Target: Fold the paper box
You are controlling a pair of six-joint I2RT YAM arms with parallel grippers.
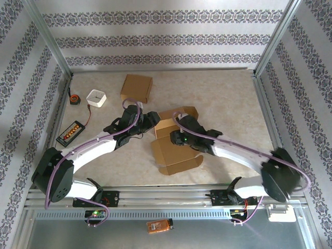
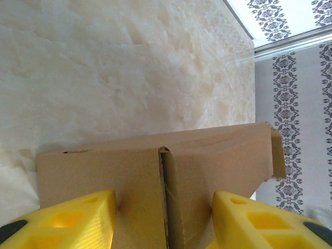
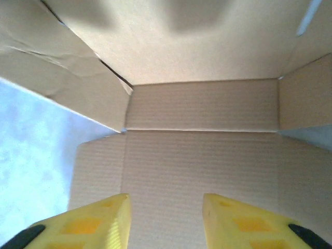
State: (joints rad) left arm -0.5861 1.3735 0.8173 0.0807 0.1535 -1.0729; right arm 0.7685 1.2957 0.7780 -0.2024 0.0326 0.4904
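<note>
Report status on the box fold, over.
Left gripper open at paper box outer wall. Right gripper open inside box. Near flap flat; no obstruction.

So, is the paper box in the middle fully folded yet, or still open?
Open, only partly folded: the paper box has walls standing at its far end, but its lid panel lies flat at the near side.

The pale, marbled counter (image 1: 223, 98) carries the paper box (image 1: 176, 155) at its middle, one flap lying flat toward the near edge. A closed cardboard box (image 1: 136, 88) sits near the back. Left of it rest a white square block (image 1: 96, 98), a small black-and-orange item (image 1: 75, 98) (possibly a tape measure), and a black tray (image 1: 71, 133).
</note>
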